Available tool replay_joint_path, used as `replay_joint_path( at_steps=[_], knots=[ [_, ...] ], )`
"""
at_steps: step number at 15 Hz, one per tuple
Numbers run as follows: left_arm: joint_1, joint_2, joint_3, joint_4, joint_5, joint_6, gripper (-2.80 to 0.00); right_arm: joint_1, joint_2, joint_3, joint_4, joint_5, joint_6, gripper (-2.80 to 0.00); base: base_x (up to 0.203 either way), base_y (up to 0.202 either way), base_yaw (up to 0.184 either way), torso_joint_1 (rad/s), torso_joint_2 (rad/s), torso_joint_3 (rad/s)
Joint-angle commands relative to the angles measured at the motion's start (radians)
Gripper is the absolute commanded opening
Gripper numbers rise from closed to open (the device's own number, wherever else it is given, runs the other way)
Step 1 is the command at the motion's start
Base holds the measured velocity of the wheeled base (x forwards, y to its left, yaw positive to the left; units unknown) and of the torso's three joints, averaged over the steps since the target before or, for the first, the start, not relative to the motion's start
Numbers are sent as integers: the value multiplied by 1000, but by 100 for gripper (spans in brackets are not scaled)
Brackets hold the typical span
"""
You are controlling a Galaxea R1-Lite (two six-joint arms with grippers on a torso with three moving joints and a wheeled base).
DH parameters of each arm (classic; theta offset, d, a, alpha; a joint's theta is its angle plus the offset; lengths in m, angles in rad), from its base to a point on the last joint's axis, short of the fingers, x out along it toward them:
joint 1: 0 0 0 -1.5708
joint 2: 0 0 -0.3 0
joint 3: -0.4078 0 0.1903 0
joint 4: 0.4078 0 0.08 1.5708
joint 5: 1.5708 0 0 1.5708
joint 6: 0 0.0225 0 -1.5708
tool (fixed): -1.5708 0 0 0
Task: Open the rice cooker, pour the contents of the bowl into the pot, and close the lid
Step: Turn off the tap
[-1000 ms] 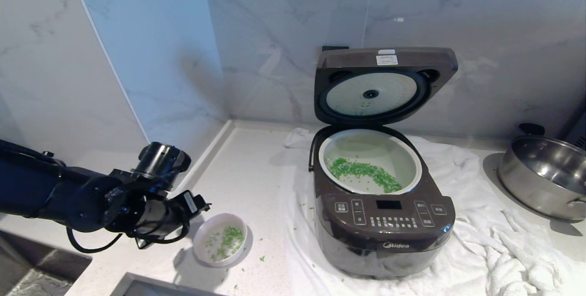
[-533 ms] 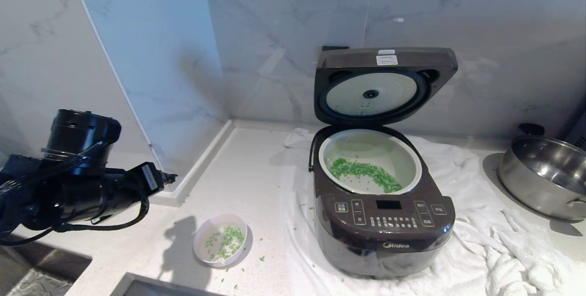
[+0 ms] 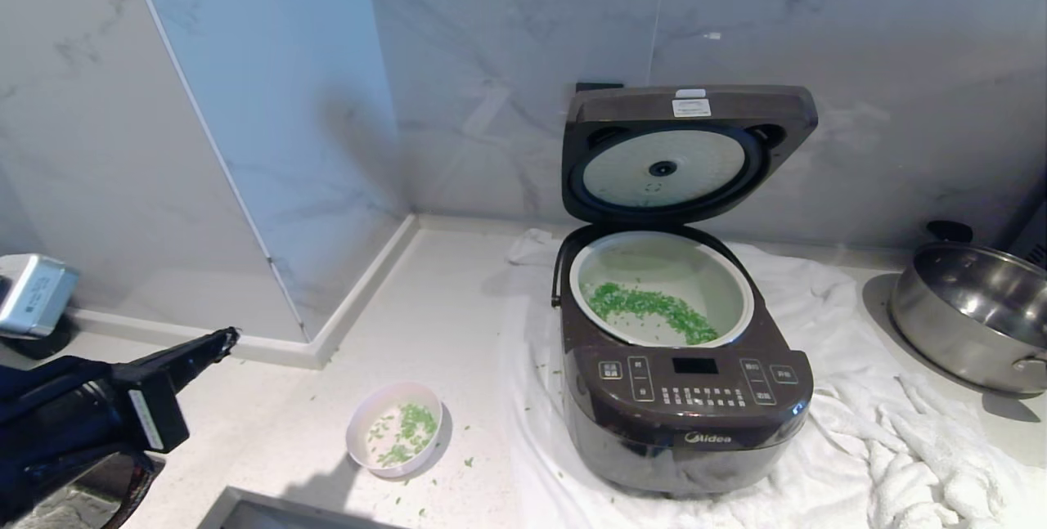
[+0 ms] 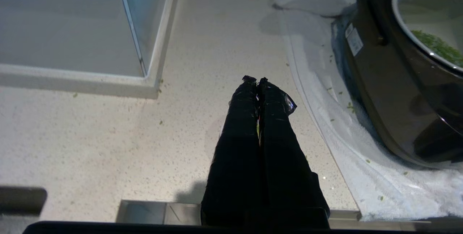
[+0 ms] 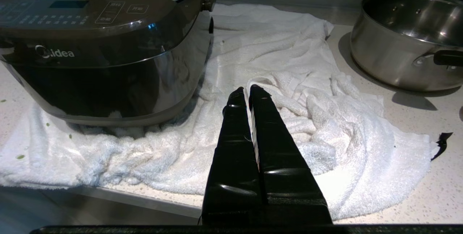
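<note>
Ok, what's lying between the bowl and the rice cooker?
Head view: speckled counter, stray green bits, then the white towel's edge between bowl and rice cooker.

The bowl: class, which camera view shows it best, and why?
The head view. The bowl sits whole on the counter, left of the rice cooker, with green bits inside. Neither the left wrist view nor the right wrist view shows it at all.

Both grippers closed, nothing held

The left arm sits low at the near left, its left gripper [image 3: 222, 339] pointing toward the far right with fingers [image 4: 238, 118] pressed together and empty. The right gripper [image 5: 249, 91] shows only from its own wrist, fingers together, pointing away from the near edge
</note>
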Motion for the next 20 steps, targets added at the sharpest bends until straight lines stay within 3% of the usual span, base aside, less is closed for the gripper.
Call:
replay_joint_path(
  at_steps=[1, 8, 13, 16, 18, 20],
  knots=[
    [11, -148, 34, -1, -15, 19, -280, 0, 0, 0, 0, 0, 0, -280, 0, 0, 0, 0, 0, 0],
    [-10, -511, 69, 155, -49, 79, -280, 0, 0, 0, 0, 0, -5, -280, 0, 0, 0, 0, 0, 0],
    [-6, -736, 63, 389, -94, 221, -280, -1, 0, 0, 0, 0, -5, -280, 0, 0, 0, 0, 0, 0],
    [49, -724, -5, 460, -22, 250, -280, -1, 0, 0, 0, 0, -3, -280, 0, 0, 0, 0, 0, 0],
    [90, -762, -51, 545, 47, 313, -280, -1, 0, 0, 0, 0, -3, -280, 0, 0, 0, 0, 0, 0],
    [179, -814, -12, 572, 61, 366, -280, 0, 0, 0, 0, 0, -3, -280, 0, 0, 0, 0, 0, 0]
  ],
)
